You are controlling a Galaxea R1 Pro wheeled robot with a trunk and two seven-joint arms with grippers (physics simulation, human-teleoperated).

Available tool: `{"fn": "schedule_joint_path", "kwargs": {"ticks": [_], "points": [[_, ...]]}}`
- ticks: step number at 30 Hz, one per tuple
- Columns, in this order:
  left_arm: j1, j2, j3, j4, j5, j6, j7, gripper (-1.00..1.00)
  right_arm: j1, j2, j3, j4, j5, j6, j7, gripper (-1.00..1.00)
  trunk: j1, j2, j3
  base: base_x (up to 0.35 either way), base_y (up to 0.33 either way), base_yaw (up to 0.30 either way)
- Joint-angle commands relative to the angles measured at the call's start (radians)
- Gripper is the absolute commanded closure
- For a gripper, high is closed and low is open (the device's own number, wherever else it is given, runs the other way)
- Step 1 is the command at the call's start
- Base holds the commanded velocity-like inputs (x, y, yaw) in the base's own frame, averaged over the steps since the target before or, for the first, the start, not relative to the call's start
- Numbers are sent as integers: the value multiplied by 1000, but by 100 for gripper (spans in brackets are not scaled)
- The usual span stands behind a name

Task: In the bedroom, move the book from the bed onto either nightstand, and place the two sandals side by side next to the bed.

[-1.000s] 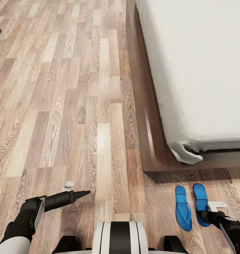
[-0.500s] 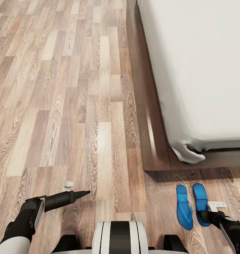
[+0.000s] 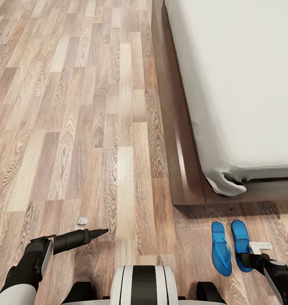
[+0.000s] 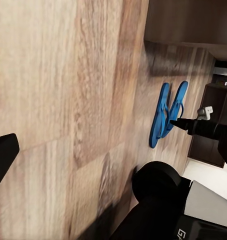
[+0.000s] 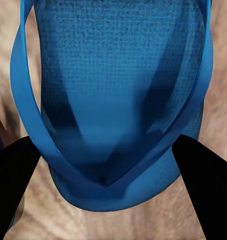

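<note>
Two bright blue sandals (image 3: pixel 231 248) are seen lying side by side on the wood-plank floor (image 3: pixel 76 127), parallel and just apart, near the foot corner of the bed (image 3: pixel 182 169), whose dark-brown frame and white mattress (image 3: pixel 237 84) fill the right of the head view. A rumpled fold of the sheet is seen hanging at the mattress corner, just beyond the sandals. The right gripper (image 3: pixel 253 250) is held low over the right-hand sandal (image 3: pixel 241 241); in the right wrist view that sandal (image 5: pixel 113 100) is seen close up between the two dark fingers (image 5: pixel 203 190), which stand spread to either side of it without clasping it, so the jaws are parted. The left gripper (image 3: pixel 93 233) is held out over bare floor at the near left, well apart from the sandals; its fingers stand wide apart, though the head view shows them only side-on. In the left wrist view the pair (image 4: pixel 167 114) is seen across the floor beside the right arm.
</note>
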Motion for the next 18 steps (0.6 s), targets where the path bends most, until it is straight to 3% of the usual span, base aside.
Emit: {"fn": "schedule_joint_path", "kwargs": {"ticks": [1,7,8,18], "points": [[-1,-1,4,-1,-10,10,-9,-100,0,1,-5,-2,11,5,9,100,0,0,-1,0,0,0],[-1,-1,4,-1,-10,10,-9,-100,0,0,-5,-2,11,6,9,100,0,0,-1,0,0,0],[-1,-1,4,-1,-10,11,-9,-100,0,0,-5,-2,11,6,9,-100,0,0,-1,0,0,0],[-1,-1,4,-1,-10,10,-9,-100,0,0,-6,-3,11,6,9,-100,0,0,-1,0,0,0]]}}
